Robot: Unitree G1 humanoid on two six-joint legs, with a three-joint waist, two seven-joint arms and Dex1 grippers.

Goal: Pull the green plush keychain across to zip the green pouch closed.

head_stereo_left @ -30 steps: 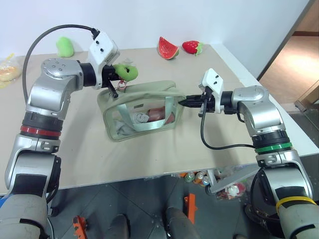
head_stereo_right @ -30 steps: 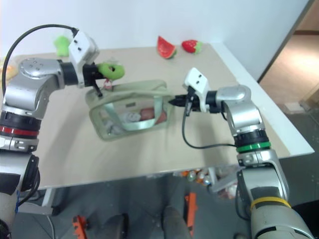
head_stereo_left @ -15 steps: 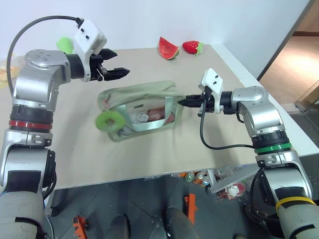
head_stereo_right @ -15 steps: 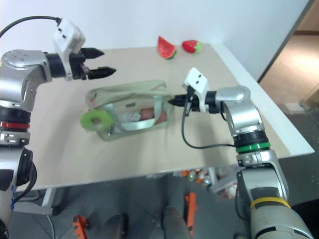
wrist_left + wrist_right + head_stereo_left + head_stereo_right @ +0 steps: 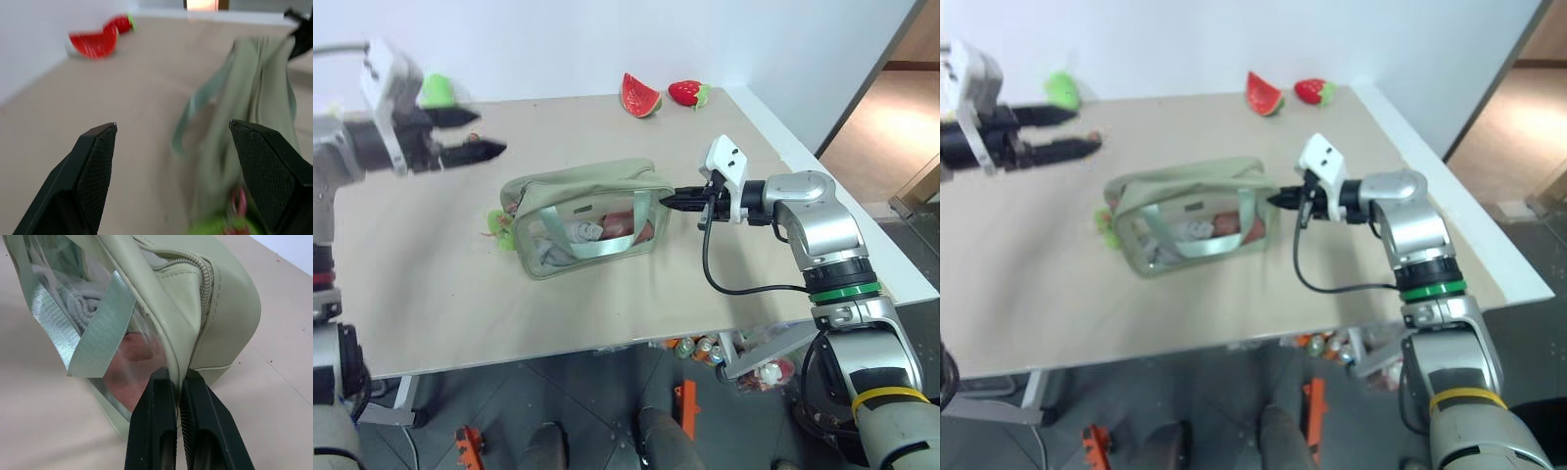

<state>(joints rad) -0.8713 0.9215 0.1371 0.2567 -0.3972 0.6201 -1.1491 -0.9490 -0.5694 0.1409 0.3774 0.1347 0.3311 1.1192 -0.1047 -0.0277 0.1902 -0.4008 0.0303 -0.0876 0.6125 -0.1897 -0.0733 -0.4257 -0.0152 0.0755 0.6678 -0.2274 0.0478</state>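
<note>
On the beige table (image 5: 431,284), pouch (image 5: 582,211) zipped, keychain (image 5: 497,227) dangling at its far end. Left hand (image 5: 470,137) spread wide, empty; right hand (image 5: 680,199) pinched on pouch's edge (release gently, without tugging).

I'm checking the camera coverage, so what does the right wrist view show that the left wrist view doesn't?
Right wrist view: the right gripper, shut on the pouch by an end seam, with the zipper closed there. Left wrist view: the open left gripper, the green plush keychain hanging loose, the watermelon slice and the strawberry. Both show the pouch and the table.
</note>
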